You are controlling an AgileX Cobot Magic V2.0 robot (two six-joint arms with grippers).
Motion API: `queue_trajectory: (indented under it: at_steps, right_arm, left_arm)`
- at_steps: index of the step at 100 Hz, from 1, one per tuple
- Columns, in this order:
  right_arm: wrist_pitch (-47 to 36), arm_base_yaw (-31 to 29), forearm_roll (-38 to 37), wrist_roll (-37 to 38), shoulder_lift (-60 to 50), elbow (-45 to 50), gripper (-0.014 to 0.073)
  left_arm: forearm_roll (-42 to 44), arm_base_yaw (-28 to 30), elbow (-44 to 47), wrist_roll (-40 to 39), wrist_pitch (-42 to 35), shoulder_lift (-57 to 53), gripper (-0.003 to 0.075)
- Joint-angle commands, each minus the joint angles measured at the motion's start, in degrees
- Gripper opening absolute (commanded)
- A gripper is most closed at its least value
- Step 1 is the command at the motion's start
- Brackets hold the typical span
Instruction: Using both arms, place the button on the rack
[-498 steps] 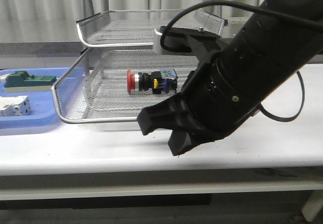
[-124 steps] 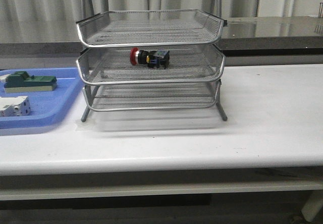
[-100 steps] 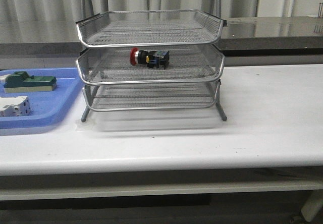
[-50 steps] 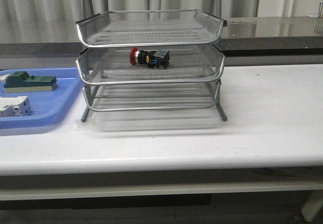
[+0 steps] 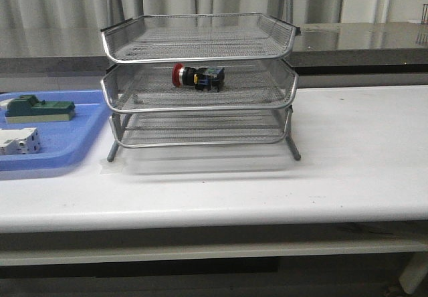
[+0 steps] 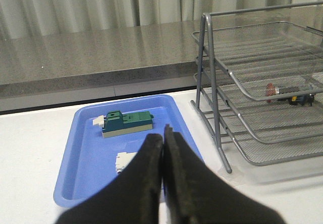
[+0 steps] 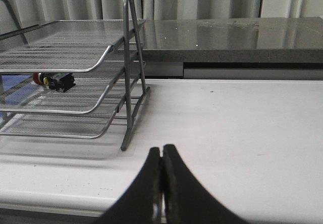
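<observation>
The button (image 5: 196, 75), with its red head, silver collar and black body, lies on its side in the middle tier of the silver wire-mesh rack (image 5: 200, 96). It also shows in the left wrist view (image 6: 290, 90) and the right wrist view (image 7: 54, 80). Neither arm shows in the front view. My left gripper (image 6: 163, 133) is shut and empty above the near edge of the blue tray, left of the rack (image 6: 262, 98). My right gripper (image 7: 162, 151) is shut and empty over the white table, right of the rack (image 7: 65, 82).
A flat blue plastic tray (image 5: 73, 151) at the table's left holds a green block (image 5: 39, 108) and a white breaker (image 5: 19, 140). In the left wrist view the tray (image 6: 86, 148) holds the same green block (image 6: 126, 123). A grey counter runs behind the table.
Earlier a black arm filled the front view close to the rack's middle tier; it has since left the view. Over the last second only my right gripper has moved.
</observation>
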Motion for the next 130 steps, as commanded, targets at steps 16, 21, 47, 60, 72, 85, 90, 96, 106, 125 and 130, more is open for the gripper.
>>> queue_trajectory:
  at_steps: [16, 21, 47, 60, 72, 85, 90, 96, 106, 125, 130]
  right_arm:
    - [-6.47, -0.27, -1.85, 2.48, -1.03, 0.75, -0.0057]
    - [-7.53, -0.27, -1.85, 2.96, -1.03, 1.59, -0.0057]
    - [-9.95, -0.27, -1.98, 3.72, -1.03, 2.90, -0.0057]
    - [-10.00, -0.27, -1.98, 3.72, -1.03, 2.90, -0.0057]
    - [-9.63, -0.27, -1.98, 3.72, -1.03, 2.90, -0.0057]
    - [-9.63, -0.27, -1.98, 3.72, -1.03, 2.90, -0.0057]
    - [-9.63, -0.27, -1.98, 3.72, -1.03, 2.90, -0.0057]
    - [-9.63, -0.27, -1.98, 3.72, -1.03, 2.90, -0.0057]
    - [-9.63, -0.27, -1.98, 3.72, -1.03, 2.90, -0.0057]
    - [-9.63, -0.27, -1.98, 3.72, -1.03, 2.90, -0.0057]
    - [-9.63, -0.27, -1.98, 3.72, -1.03, 2.90, -0.0057]
  left_arm:
    - [-0.77, 0.14, -1.48, -0.44, -4.06, 0.43, 0.0004]
    - [-0.77, 0.14, -1.48, -0.44, -4.06, 0.43, 0.0004]
    - [-0.77, 0.14, -1.48, -0.44, -4.06, 0.43, 0.0004]
    - [-0.77, 0.14, -1.48, -0.44, -4.06, 0.43, 0.0004]
    - [-0.77, 0.14, -1.48, -0.44, -4.06, 0.43, 0.0004]
    - [-0.77, 0.14, -1.48, -0.44, -4.06, 0.43, 0.0004]
    - [-0.77, 0.14, -1.48, -0.44, -4.06, 0.43, 0.0004]
    - [-0.77, 0.14, -1.48, -0.44, -4.06, 0.43, 0.0004]
    - [-0.77, 0.14, -1.48, -0.44, -4.06, 0.43, 0.0004]
    - [-0.77, 0.14, -1.48, -0.44, -4.06, 0.43, 0.0004]
    - [-0.77, 0.14, -1.48, -0.44, -4.06, 0.43, 0.0004]
